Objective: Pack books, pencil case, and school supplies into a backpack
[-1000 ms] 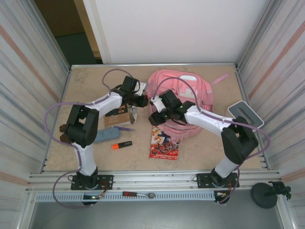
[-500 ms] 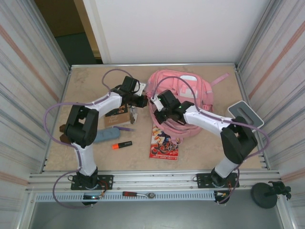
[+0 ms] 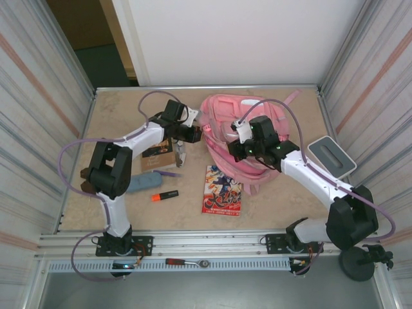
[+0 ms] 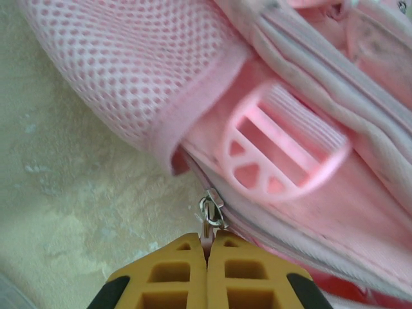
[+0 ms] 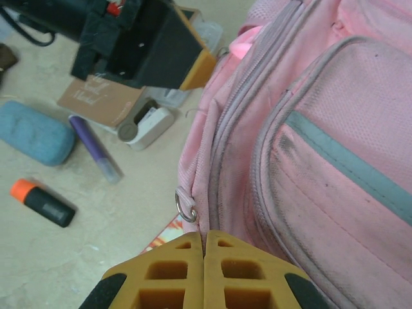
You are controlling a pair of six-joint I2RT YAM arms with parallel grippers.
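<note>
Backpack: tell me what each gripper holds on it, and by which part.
Left gripper: jaws shut on the zipper pull of the backpack. Right gripper: jaws shut on the backpack's zip seam beside a metal ring; exact hold unclear.

**One high, two close**

Top: above and behind the arm bases, looking down over the whole table [image 3: 116, 109]. Left wrist: tight against the backpack [image 4: 129, 71] side, facing a zipper pull [image 4: 209, 215]. Right wrist: near, down its zipped edge. Shared: backpack.
</note>
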